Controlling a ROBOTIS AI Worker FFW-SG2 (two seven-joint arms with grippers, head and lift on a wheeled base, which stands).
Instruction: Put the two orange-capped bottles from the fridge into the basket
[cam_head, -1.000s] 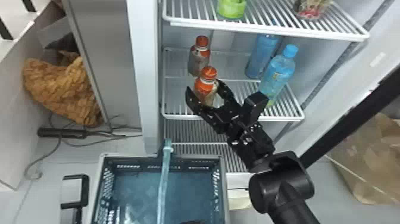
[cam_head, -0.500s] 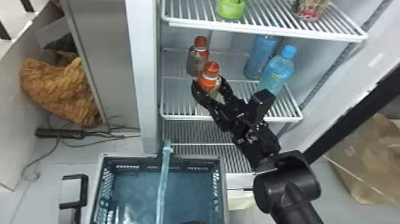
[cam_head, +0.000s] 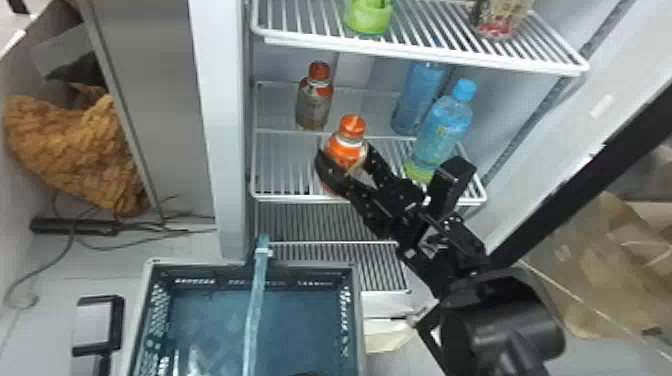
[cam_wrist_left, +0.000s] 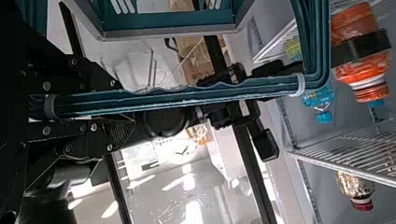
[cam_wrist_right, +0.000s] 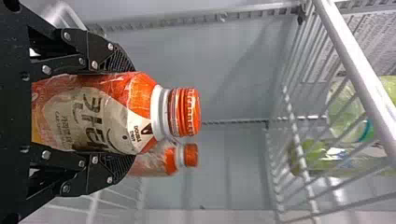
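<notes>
Fingers (cam_wrist_right: 100, 51) of the right gripper (cam_head: 345, 151) were closed on the front bottle (cam_wrist_right: 93, 112), 1 on each side below its orange cap, a grip likely meant to keep it upright on the way out. The bottle was at the front of the middle shelf (cam_head: 300, 199); the other orange-capped bottle (cam_head: 314, 102) stood behind, making 2 in the fridge (cam_head: 220, 150). To their right stood 2 blue bottles (cam_head: 442, 132). On the shelf above (cam_head: 425, 56) were 1 green container (cam_head: 369, 17) and 1 red-capped bottle. The left gripper (cam_wrist_left: 122, 108) clasped 1 handle (cam_wrist_left: 187, 97) of the lone basket (cam_head: 359, 300), presumably holding it near the fridge for the drop.
</notes>
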